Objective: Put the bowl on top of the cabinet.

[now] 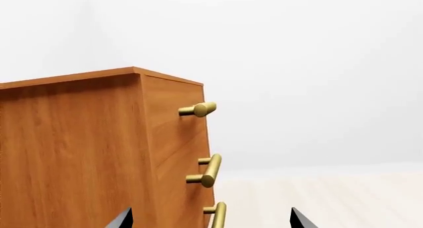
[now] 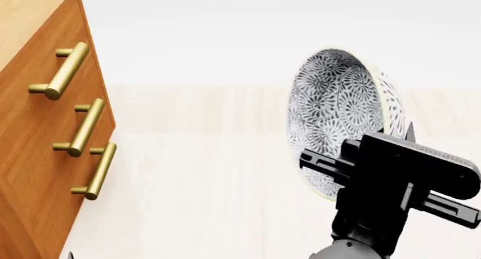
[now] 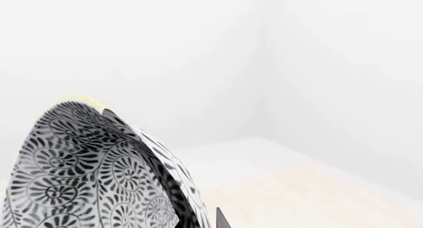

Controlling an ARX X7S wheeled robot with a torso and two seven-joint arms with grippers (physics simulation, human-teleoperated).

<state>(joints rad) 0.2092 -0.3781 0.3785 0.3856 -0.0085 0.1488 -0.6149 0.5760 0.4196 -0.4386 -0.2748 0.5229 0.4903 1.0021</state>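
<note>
At the head view's lower right, the right gripper (image 2: 375,157) pinches the bowl (image 2: 334,110) by its rim, tipped on edge above the pale floor (image 2: 203,174). The left gripper (image 1: 210,219) is spread. The cabinet (image 2: 34,152) fills the left edge, well apart.

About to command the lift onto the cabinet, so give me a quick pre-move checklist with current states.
1. Right tool shut on the bowl: ok, fingers clamp its wall.
2. Bowl level: not ok, tipped on its side, opening toward the cabinet.
3. Bowl clear of the brass handles: ok, open floor between.
4. Cabinet top free: cannot tell, only a corner shows.
5. Left tool empty and open: ok, tips apart near the cabinet's front corner.
</note>
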